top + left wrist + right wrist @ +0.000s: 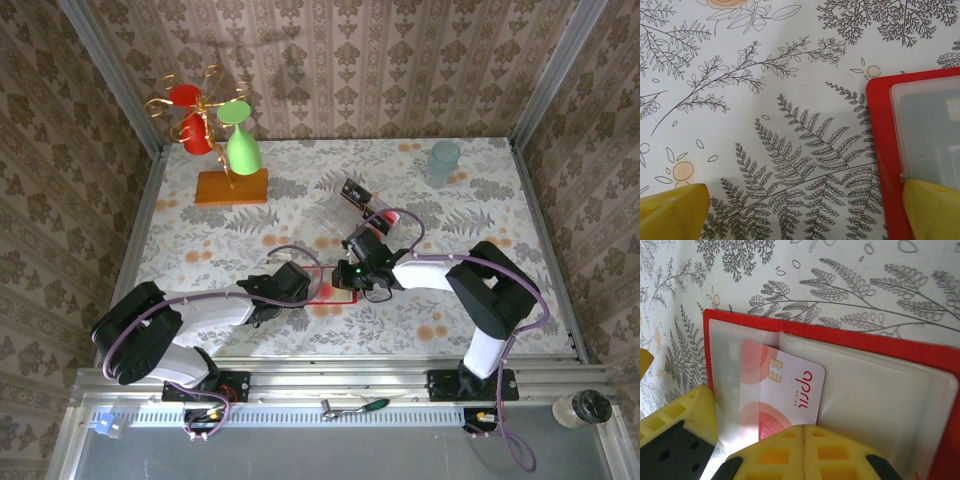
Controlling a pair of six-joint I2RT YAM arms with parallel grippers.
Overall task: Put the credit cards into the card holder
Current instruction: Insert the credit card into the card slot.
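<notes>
The red card holder (850, 342) lies open on the fern-print cloth, pale pockets up, and also shows between the two grippers (331, 293). A whitish credit card (785, 385) with red blotches and a chip lies on it, its left part under the clear pocket flap. My right gripper (804, 430) is shut, its joined tips against the card's near edge. My left gripper (802, 194) is open wide, and its right finger (932, 210) rests on the holder's pocket (927, 130). A black card (355, 190) and a red-blotched card (390, 216) lie in the clear tray (372, 205).
A gold rack (205, 115) with red and green glasses stands on a wooden base (232, 186) at the back left. A pale cup (443, 160) stands at the back right. Patterned walls close in the table on three sides.
</notes>
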